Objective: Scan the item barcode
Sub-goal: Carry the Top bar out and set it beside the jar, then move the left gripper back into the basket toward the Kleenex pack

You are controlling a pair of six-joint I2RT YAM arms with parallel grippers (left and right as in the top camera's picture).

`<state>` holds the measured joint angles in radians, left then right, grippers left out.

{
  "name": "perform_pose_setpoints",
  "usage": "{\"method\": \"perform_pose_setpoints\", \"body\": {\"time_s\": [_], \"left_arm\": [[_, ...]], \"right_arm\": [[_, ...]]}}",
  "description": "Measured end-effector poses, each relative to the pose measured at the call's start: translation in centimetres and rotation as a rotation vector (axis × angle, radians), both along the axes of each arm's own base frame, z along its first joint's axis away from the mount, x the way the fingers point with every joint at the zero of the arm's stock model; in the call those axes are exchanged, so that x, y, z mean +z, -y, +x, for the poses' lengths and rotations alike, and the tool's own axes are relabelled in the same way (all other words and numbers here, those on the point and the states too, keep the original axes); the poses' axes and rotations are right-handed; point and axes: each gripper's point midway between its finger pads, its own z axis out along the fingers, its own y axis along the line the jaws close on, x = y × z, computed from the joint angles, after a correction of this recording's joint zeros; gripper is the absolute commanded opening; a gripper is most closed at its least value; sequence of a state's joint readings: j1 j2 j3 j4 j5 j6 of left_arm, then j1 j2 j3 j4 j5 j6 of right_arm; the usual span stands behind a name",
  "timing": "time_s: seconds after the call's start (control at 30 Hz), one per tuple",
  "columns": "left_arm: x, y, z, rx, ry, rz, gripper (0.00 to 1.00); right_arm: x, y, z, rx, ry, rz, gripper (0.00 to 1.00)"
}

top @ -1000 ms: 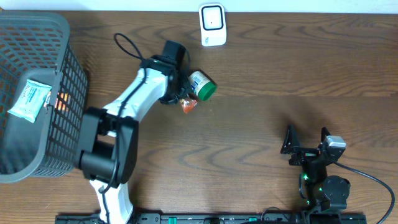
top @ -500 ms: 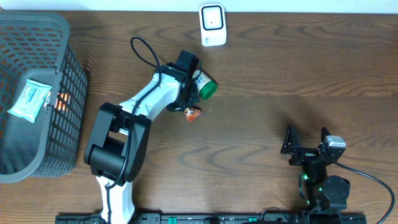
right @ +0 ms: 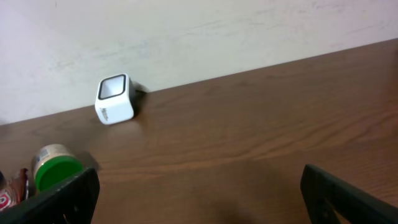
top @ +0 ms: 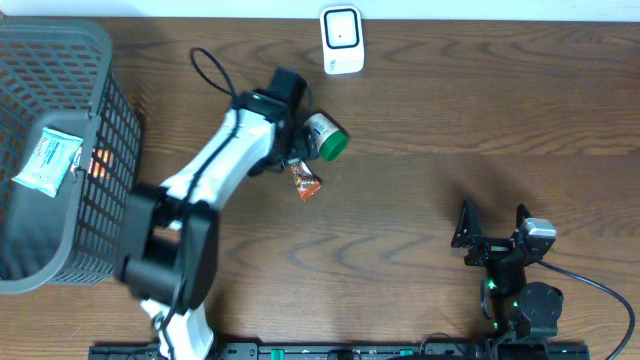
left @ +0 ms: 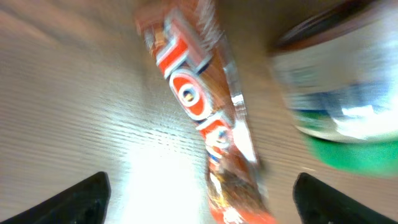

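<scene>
An orange snack packet (top: 307,182) lies flat on the wooden table, next to a green-lidded jar (top: 325,137) on its side. My left gripper (top: 293,160) hovers just above the packet, open. In the left wrist view the blurred packet (left: 199,106) runs up between the spread fingertips (left: 87,199) without touching them, and the jar (left: 339,81) is at the right. The white scanner (top: 341,40) stands at the table's far edge. My right gripper (top: 493,228) rests open and empty at the near right. From the right wrist I see the scanner (right: 115,98), jar (right: 56,165) and my gripper (right: 199,193).
A dark mesh basket (top: 110,110) fills the left side, with a pale blue-white pouch (top: 45,160) inside it. A black cable (top: 205,70) loops off the left arm behind the wrist. Bare wood lies between the jar and the right arm.
The left gripper has opened and let go of the orange packet, which now lies on the table. The left arm swung right toward the scanner, then back a little left.
</scene>
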<state>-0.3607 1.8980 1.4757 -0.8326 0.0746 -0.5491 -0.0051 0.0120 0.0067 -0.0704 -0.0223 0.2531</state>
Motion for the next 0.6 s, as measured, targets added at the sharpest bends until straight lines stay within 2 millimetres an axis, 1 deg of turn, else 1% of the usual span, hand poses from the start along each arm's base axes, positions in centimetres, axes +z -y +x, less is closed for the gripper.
{"method": "perform_pose_setpoints", "body": {"time_s": [0.03,0.07,0.17,0.2,0.27,0.33,0.43,0.47,0.6], "left_arm": [[1.7,-0.1,0.5,-0.003,0.042,-0.012,0.98],[4.0,-0.3,1.1,-0.011,0.100,-0.028,0.98],[11.9,-1.7,2.3,-0.038,0.306,-0.063,0.98],[15.1,-2.6,2.4,-0.040,0.388,-0.067,0.98],[19.3,-4.6,2.0,-0.021,0.501,-0.054,0.98],[23.6,-7.6,1.1,0.034,0.618,-0.018,0.98],[28.1,-12.7,-1.1,0.148,0.747,0.051,0.98],[29.3,-14.4,-1.9,0.188,0.780,0.076,0.98],[32.9,-20.2,-5.4,0.352,0.882,0.161,0.98]], "right_arm": [[0.0,0.0,0.0,0.000,0.000,0.000,0.99],[0.0,0.0,0.0,0.000,0.000,0.000,0.99],[0.0,0.0,0.0,0.000,0.000,0.000,0.99],[0.0,0.0,0.0,0.000,0.000,0.000,0.99],[0.0,0.0,0.0,0.000,0.000,0.000,0.99],[0.0,0.0,0.0,0.000,0.000,0.000,0.99],[0.0,0.0,0.0,0.000,0.000,0.000,0.99],[0.0,0.0,0.0,0.000,0.000,0.000,0.99],[0.0,0.0,0.0,0.000,0.000,0.000,0.99]]}}
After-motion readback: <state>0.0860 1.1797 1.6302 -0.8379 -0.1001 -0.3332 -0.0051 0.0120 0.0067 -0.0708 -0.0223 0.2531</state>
